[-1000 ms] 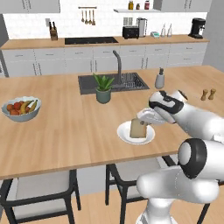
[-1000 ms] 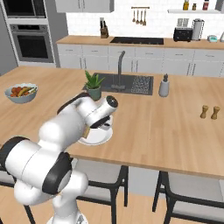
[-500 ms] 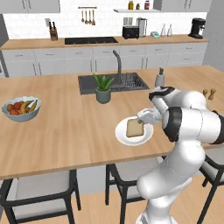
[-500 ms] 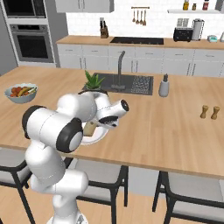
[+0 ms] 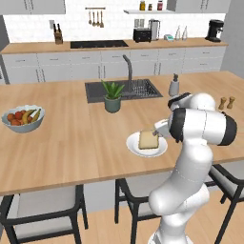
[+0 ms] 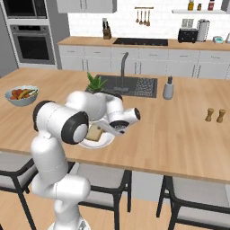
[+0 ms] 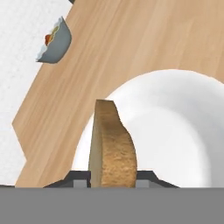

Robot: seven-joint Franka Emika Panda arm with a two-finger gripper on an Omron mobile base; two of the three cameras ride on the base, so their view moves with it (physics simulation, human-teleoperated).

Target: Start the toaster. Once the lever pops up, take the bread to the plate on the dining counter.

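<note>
Bare counter (image 5: 71,147) flanks the plate (image 5: 134,146); potted plant (image 5: 112,95) stands behind it.

White tiled wall (image 5: 109,24), grey cabinets (image 5: 71,66), black-framed chairs (image 5: 43,209) on a wooden floor (image 6: 143,215).

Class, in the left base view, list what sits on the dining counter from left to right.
Fruit bowl → potted plant → bread on the plate → soap dispenser → salt and pepper shakers.
</note>
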